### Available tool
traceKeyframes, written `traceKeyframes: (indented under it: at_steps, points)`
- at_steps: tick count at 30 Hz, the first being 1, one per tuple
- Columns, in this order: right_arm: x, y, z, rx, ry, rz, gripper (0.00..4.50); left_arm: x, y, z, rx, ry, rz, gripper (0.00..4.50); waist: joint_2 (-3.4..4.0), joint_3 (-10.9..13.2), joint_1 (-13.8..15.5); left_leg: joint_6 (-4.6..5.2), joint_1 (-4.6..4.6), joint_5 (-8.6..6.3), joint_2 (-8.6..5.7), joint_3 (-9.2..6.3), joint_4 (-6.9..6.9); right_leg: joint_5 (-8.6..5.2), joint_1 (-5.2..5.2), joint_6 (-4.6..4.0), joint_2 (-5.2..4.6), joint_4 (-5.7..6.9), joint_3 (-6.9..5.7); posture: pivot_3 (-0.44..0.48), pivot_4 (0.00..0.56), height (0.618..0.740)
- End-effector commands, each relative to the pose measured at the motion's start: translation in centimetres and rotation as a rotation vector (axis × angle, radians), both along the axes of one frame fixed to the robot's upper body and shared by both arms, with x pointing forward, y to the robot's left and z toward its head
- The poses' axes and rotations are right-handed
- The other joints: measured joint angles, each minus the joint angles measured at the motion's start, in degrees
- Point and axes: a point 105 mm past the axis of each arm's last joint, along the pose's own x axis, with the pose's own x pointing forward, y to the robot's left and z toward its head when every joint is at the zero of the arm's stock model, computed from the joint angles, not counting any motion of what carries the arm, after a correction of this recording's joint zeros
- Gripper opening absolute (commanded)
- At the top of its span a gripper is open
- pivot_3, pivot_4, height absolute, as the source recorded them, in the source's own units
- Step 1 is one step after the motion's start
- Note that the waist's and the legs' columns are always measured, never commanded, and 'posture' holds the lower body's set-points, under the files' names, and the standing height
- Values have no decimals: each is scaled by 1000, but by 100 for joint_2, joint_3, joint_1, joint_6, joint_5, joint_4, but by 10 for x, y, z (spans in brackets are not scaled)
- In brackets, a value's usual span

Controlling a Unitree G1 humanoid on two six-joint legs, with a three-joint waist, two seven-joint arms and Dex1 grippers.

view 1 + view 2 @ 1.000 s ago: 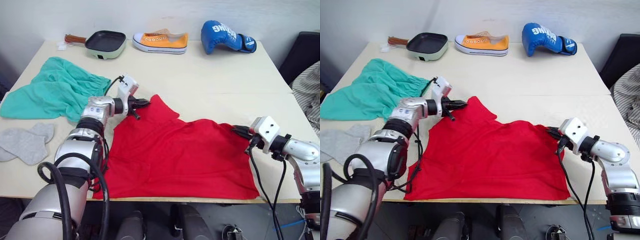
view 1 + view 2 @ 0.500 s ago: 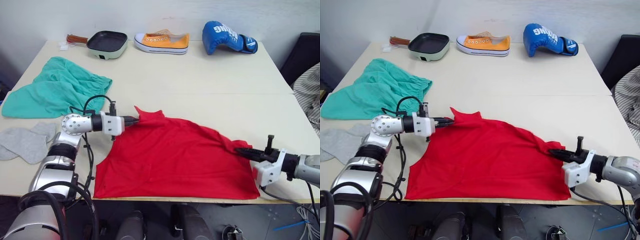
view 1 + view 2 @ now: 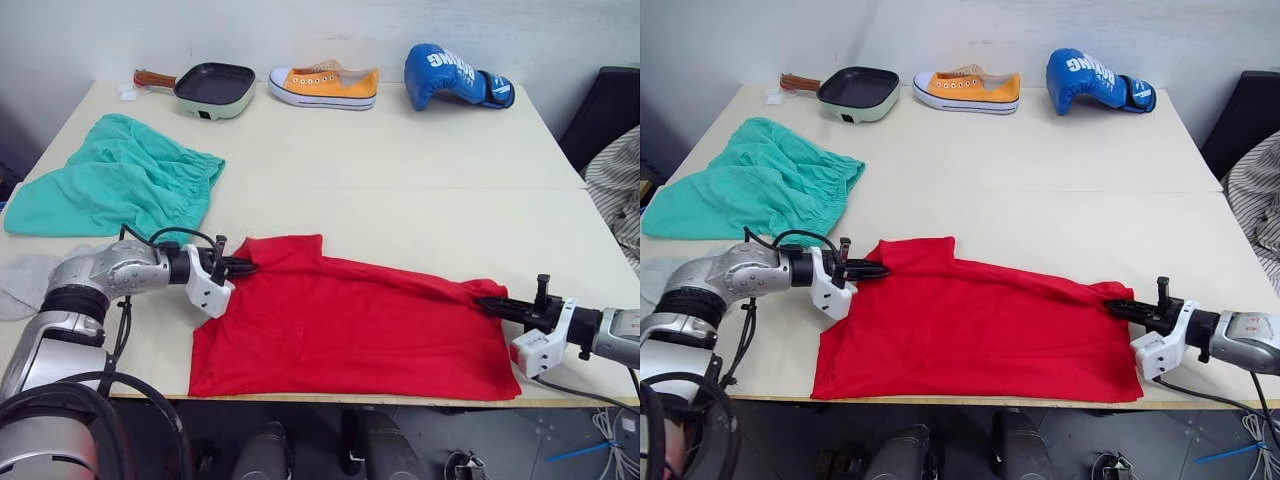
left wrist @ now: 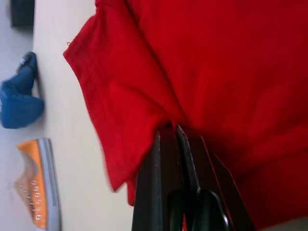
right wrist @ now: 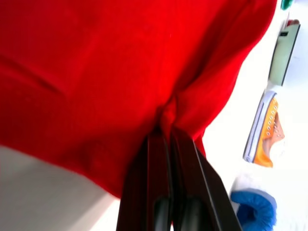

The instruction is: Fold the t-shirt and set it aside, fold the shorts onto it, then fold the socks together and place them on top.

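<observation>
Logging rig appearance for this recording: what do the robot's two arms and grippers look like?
Both arms are silver-grey metal segments joined by black rings. Loose black cables loop along the left arm and trail from the right arm. Each wrist carries a white, boxy camera housing. The left gripper and right gripper each end in two thin, tapering black fingers. No markings are legible.

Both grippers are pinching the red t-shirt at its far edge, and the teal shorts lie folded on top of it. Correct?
Not quite. The left gripper and right gripper do pinch the t-shirt, but the left eye view shows the shorts lying apart on the table, to the shirt's left.
</observation>
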Motion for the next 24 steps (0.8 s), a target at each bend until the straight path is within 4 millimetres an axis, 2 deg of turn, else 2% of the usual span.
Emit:
traceKeyframes:
  at_steps: [1,3,5,10,12,15,16,18,21,24]
  points:
    - [-3,-12,0,52,48,-67,198,8,9,3,-88,30,93,208,0,0,3,4,49,2,0,10,-32,0,46,0,0,-20,1,0,150,740]
    - [-1,-12,5,88,41,-84,593,10,10,5,-148,65,130,607,0,0,-21,8,121,9,-1,30,-89,-1,116,1,2,-63,-1,0,150,740]
    - [-2,-10,13,133,39,-85,1226,12,13,5,-200,133,177,1211,0,0,-42,8,171,10,4,38,-120,-1,160,2,6,-89,3,0,150,740]
    - [-9,-11,38,326,142,-207,2907,15,26,14,-430,457,329,2757,12,-2,-53,2,159,14,31,70,-120,-3,154,4,4,-75,-12,0,150,740]
    - [-11,-11,48,389,236,-272,3600,15,32,24,-560,613,384,3380,16,-1,-83,3,145,14,66,105,-106,-3,156,4,10,-77,-30,0,150,740]
    - [-13,0,67,565,419,-328,4500,22,33,47,-783,848,468,4265,14,-1,-123,4,145,12,73,98,-85,-3,164,4,8,-90,-35,0,150,740]
    - [-14,4,71,611,472,-334,4500,23,32,53,-827,901,483,4471,13,-1,-132,5,146,12,74,92,-81,-3,169,4,8,-88,-35,0,150,740]
    - [-15,17,85,726,598,-333,4500,29,25,59,-894,1052,541,4471,12,-1,-131,6,149,11,72,87,-68,-2,176,5,6,-80,-36,0,150,740]
    - [-20,40,98,877,814,-296,4500,37,10,56,-902,1223,624,4471,12,-1,-112,6,150,11,68,85,-66,0,178,9,5,-80,-36,0,150,740]
    - [-24,65,107,934,947,-237,4500,47,-2,48,-901,1316,720,4471,12,-1,-29,5,147,10,67,83,-66,1,176,10,6,-86,-39,0,150,740]
